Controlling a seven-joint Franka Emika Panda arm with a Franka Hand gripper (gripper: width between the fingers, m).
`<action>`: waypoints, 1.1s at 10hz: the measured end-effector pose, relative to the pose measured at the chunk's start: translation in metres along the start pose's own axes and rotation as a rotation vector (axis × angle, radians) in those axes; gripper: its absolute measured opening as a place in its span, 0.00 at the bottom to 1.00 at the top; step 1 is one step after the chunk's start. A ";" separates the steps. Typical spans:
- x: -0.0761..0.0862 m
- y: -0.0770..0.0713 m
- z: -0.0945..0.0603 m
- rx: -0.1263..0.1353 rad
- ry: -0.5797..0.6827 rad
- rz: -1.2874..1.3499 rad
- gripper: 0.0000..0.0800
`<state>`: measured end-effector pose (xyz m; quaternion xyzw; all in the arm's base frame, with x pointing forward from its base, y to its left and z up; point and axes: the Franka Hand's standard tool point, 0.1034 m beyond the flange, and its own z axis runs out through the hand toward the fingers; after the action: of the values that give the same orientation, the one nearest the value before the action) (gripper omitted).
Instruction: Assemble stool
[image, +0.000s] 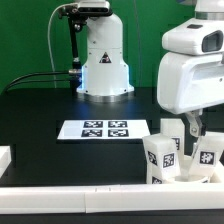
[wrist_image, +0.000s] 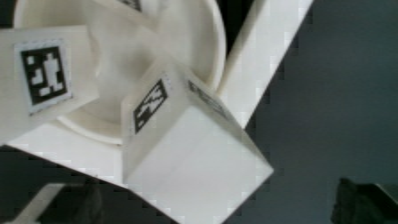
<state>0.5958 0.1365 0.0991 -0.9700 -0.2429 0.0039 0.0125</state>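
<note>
Stool seat disc (wrist_image: 125, 110) and tagged leg (wrist_image: 187, 150) looked light, rigid, slick plastic; grasp leg's flat sides. Gripper (image: 192, 128) state open.

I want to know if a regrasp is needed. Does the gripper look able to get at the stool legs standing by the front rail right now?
Probably yes: the gripper hangs directly over the stool legs, nothing between them. The wrist view shows a tagged leg and the seat disc very close. The jaws are open.
</note>
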 end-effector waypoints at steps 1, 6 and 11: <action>-0.001 0.003 0.000 -0.012 -0.005 -0.121 0.81; -0.004 0.011 0.020 -0.082 -0.080 -0.685 0.81; -0.006 0.015 0.028 -0.091 -0.098 -0.688 0.58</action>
<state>0.5975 0.1215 0.0710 -0.8296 -0.5556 0.0352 -0.0417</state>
